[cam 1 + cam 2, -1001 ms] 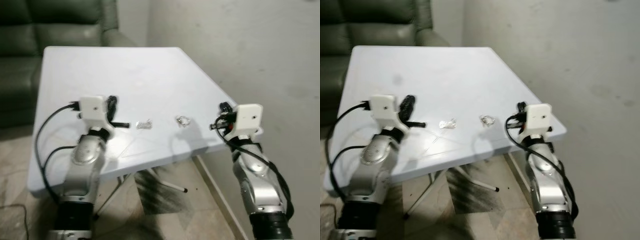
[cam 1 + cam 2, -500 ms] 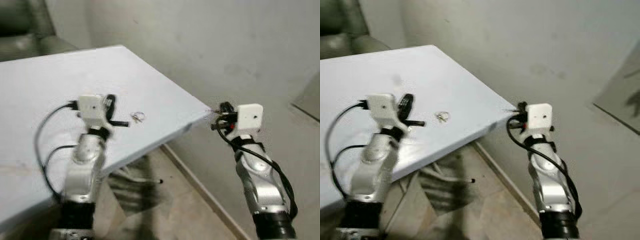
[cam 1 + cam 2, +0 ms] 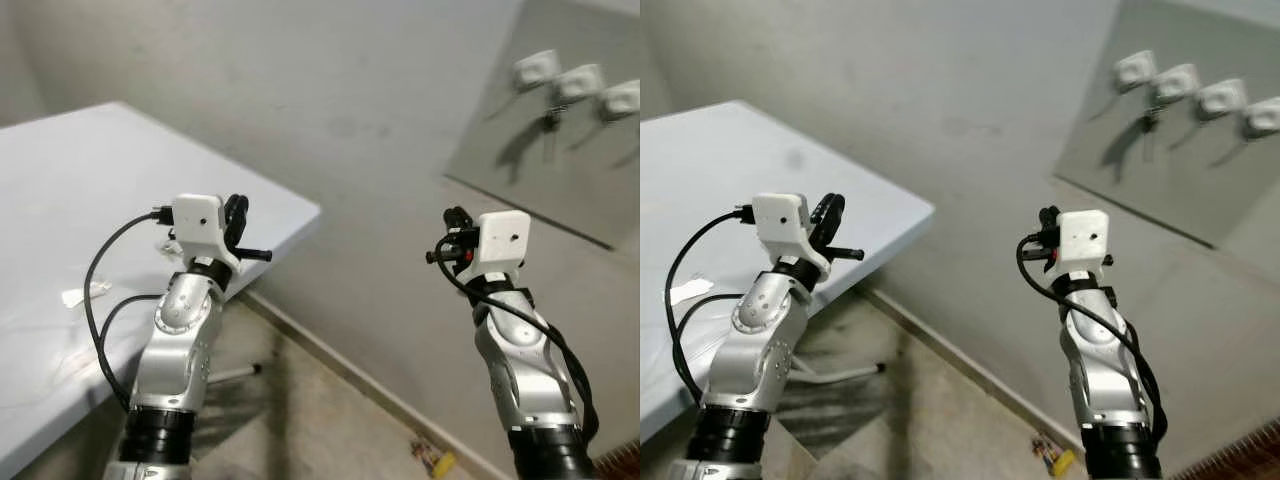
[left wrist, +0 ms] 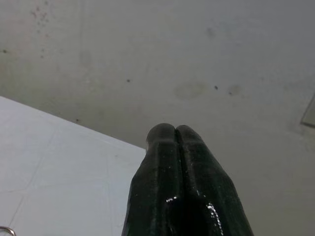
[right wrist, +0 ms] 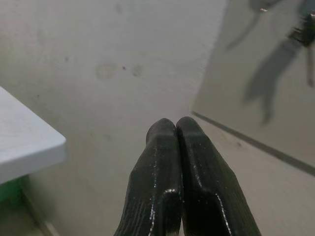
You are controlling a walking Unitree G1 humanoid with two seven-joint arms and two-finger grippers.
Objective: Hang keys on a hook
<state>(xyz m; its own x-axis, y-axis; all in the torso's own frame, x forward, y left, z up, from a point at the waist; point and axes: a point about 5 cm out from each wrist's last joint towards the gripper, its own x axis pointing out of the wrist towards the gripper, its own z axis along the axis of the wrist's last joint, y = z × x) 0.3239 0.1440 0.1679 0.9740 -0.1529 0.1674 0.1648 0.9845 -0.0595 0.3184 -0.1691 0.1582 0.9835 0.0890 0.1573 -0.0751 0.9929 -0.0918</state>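
Keys already hang from one hook on the grey wall panel, far beyond and above the right gripper. Its jaws are pressed together, holding nothing; the left gripper also. Another key ring lies on the white table, so the step is probably approach. Next needs a grasp first.

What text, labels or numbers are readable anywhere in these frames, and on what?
None readable.
White camera boxes on the left gripper and right gripper: blank, no markings.
Table: plain white; the small paper scrap on it shows no legible print.
Grey wall panel with white hooks: no lettering.
Small yellow object on the floor: too small to read.
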